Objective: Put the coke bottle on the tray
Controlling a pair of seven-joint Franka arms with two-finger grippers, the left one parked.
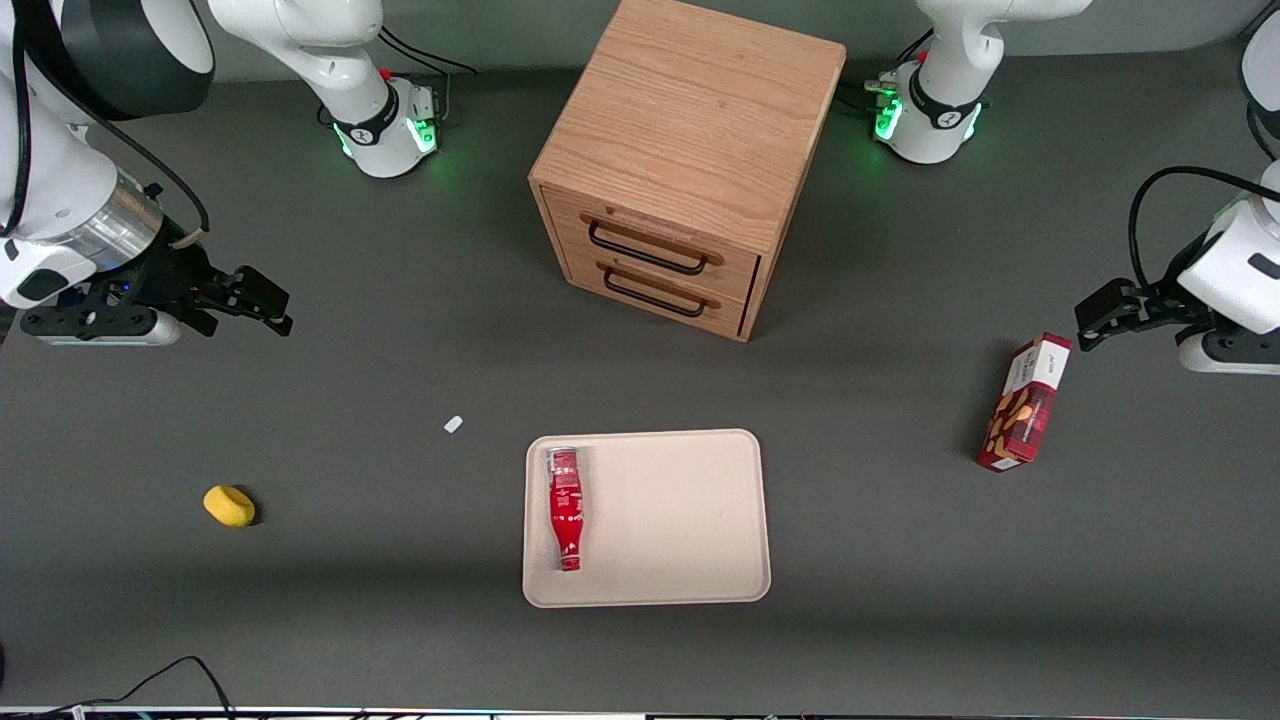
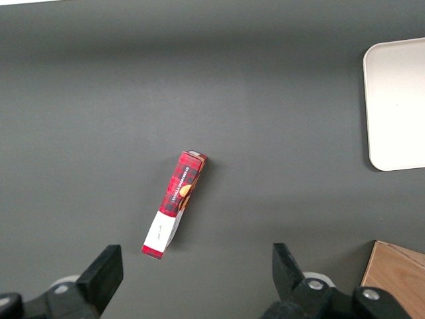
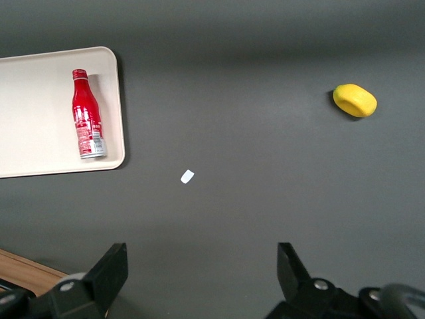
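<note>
The gripper (image 1: pixel 265 300) hangs above bare table at the working arm's end, jaws spread wide with nothing between them; in the wrist view its two dark fingers (image 3: pixel 106 276) stand well apart over the grey surface. Nearest to the jaws is a small white scrap (image 1: pixel 453 424) on the table, a little nearer the front camera. A yellow lump (image 1: pixel 229 505) sits nearer the camera again, well apart from the jaws. Out toward the table's middle lies the tray (image 1: pixel 680 530), and the coke bottle (image 1: pixel 565 508) lies flat on it, along the tray edge closest to the jaws, neck toward the front camera. A wooden drawer cabinet (image 1: pixel 690 150) stands farther from the camera than the tray. A red-and-white snack box (image 1: pixel 1025 402) lies toward the parked arm's end.
</note>
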